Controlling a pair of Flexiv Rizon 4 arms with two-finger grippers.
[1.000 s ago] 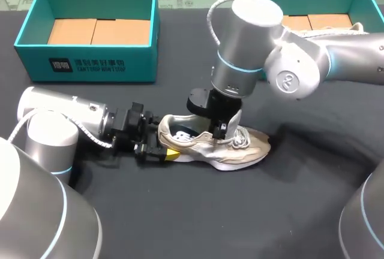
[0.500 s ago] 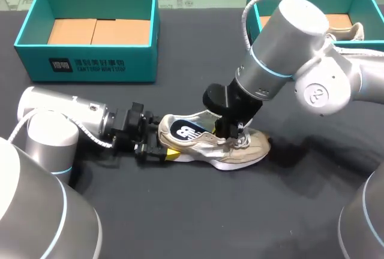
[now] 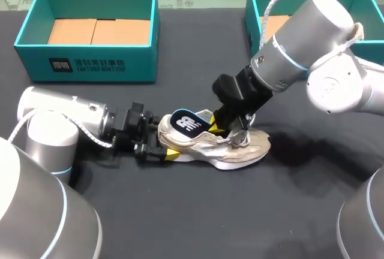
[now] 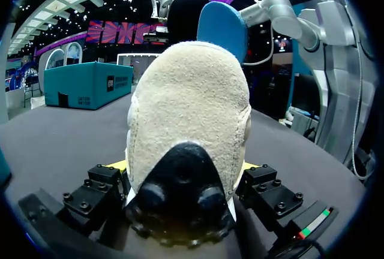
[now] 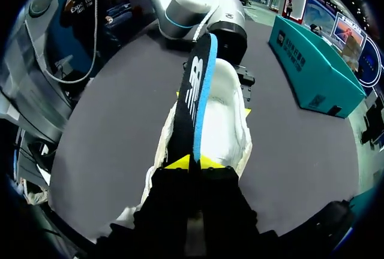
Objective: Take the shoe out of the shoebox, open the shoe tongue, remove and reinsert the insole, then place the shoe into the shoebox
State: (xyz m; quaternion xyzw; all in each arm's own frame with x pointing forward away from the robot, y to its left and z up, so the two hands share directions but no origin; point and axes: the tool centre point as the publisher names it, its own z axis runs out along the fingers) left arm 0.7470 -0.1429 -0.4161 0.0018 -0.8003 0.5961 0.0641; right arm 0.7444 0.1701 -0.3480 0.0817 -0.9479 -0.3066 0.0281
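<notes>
— My left pincer stays pressed onto the heel of the shoe, one yellow tip on each side. It hasn't budged in the last second.
— And ahead of it?
— That's where the change is. A second ago the insole lay down inside the shoe. Now its heel end stands up out of the collar, just above my left tips. My right pincer has drawn back and upward with the insole's near end pinched flat between its fingers.
— So removal is underway?
— Well along, I judge, though I can't see whether the toe end is free yet. Reinserting and boxing remain.
— How will they handle?
— The shoe is soft beige suede and mesh, with a rounded padded heel, a black patch low on it and loose pale laces. The insole is a thin, bendy foam blade, black on top and blue underneath. The teal shoebox, stiff card with a brown floor, sits well beyond my left pincer. A second box sits beyond my right pincer.
</notes>
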